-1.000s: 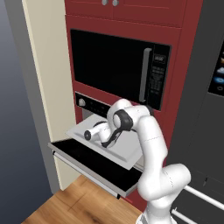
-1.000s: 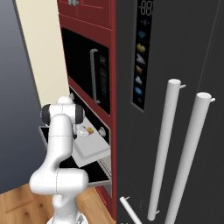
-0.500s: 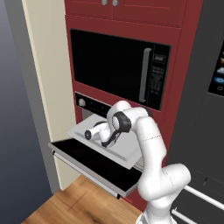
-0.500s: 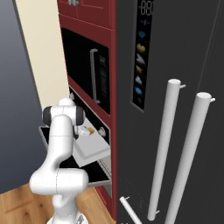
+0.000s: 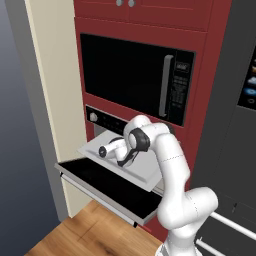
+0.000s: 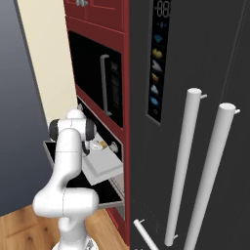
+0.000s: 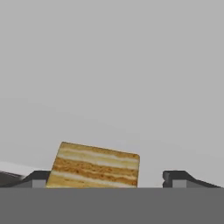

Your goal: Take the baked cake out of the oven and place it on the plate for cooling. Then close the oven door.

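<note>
With oven door (image 5: 107, 187) down — end effector (image 7: 105, 179) apart (straddling cake (image 7: 94, 165)) | tray (image 5: 145, 172) out

one oven (image 5: 112, 131) w/ one door (image 5: 107, 187) dropped open, one pulled-out tray (image 5: 122, 165), one layered cake slice (image 7: 94, 166). one microwave (image 5: 135, 77) above, two knobs visible on oven strip (image 5: 93, 117). fridge alongside w/ two long handles (image 6: 183, 166).

Black microwave (image 5: 135, 75) beside dark fridge (image 6: 195, 97)

The cake (image 7: 94, 167) is cut off below; whether the jaws touch it is unclear.
</note>
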Available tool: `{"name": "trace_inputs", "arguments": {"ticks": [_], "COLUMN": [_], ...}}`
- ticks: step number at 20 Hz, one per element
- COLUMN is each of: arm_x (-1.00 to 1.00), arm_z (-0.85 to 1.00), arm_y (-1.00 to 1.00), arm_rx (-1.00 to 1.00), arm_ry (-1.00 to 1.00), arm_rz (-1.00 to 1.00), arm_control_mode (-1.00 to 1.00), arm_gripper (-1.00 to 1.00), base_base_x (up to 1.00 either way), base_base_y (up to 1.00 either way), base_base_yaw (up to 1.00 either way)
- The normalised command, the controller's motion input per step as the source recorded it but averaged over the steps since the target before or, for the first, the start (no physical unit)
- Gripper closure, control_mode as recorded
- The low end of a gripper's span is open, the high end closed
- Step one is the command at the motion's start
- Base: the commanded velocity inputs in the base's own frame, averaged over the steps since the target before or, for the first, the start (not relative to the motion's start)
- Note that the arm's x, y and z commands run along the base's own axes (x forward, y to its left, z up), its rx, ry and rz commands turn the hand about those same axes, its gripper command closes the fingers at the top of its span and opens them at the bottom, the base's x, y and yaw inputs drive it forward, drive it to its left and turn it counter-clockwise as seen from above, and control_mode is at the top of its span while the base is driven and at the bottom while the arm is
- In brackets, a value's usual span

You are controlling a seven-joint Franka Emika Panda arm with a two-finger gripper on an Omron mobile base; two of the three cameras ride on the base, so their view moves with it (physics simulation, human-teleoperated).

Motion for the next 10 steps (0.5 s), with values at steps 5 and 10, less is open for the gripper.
{"name": "trace_inputs", "arguments": {"ticks": [5,10], "arm_x": [-0.09,-0.50], "arm_z": [-0.02,0.50], "arm_y": [0.01,0.03], "arm_rx": [0.01,0.10], "arm_ry": [0.01,-0.04], "arm_rz": [0.01,0.01], "arm_control_mode": [-1.00,-1.00], "arm_gripper": [1.00,1.00], "base_base_x": [0.00,0.00], "base_base_y": [0.00,0.00], "base_base_yaw": [0.00,0.00]}}
